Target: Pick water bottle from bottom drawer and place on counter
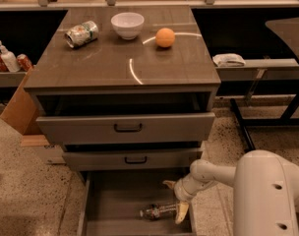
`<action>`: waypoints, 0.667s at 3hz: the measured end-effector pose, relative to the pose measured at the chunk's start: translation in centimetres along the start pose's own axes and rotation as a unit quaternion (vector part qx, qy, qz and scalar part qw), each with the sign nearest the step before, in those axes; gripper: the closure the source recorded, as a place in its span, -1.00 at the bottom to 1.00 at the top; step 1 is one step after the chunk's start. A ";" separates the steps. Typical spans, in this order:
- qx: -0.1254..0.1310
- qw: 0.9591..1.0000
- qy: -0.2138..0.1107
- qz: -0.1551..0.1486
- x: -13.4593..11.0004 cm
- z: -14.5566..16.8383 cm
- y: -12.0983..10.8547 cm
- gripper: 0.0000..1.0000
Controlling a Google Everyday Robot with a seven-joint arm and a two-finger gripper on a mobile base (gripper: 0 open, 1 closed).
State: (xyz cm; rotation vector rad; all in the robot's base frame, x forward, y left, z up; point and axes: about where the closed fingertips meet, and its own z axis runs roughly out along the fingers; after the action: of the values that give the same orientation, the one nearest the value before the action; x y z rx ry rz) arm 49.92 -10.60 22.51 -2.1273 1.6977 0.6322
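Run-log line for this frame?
phase: reach | pincer: open, inside bottom drawer, at right end of water bottle | water bottle: lying on drawer floor | counter: can, bowl, orange
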 end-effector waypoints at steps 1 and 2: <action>0.000 1.000 0.000 -0.006 0.5 2.8 0.0 -1.00; 0.006 1.000 -0.010 -0.011 0.7 4.9 -0.3 -1.00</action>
State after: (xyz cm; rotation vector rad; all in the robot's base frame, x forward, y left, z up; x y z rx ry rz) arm 49.71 -8.55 18.04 -2.1220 1.6607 0.6312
